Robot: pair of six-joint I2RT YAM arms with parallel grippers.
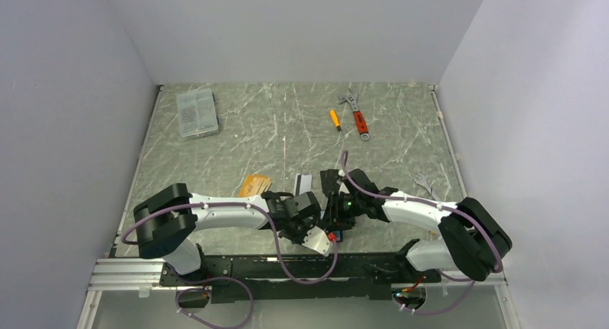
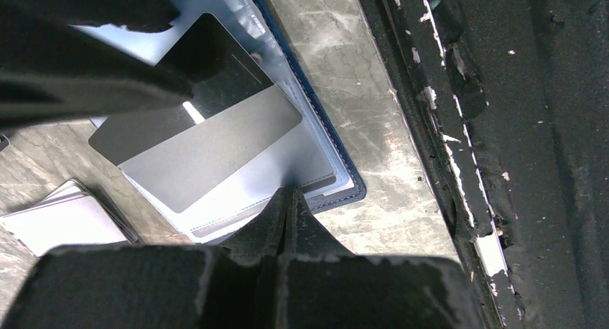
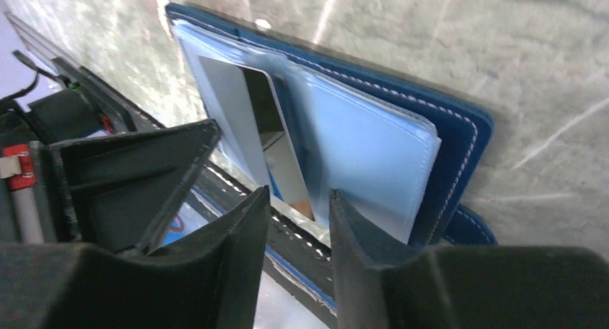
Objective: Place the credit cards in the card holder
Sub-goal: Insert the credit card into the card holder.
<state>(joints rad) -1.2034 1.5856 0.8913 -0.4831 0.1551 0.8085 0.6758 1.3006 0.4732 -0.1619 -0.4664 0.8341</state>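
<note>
card (image 2: pixel 208 138) stiff, slick, light: pinch free edge, 10 o'clock of shut left hand (image 2: pixel 287 197) | right hand (image 3: pixel 299 197) half-open, empty

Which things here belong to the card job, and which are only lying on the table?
For the job:
card holder
dark card, partly in its pocket
orange-tan cards
white card

Just lying about:
clear plastic box
wrench
orange-handled screwdriver
</note>
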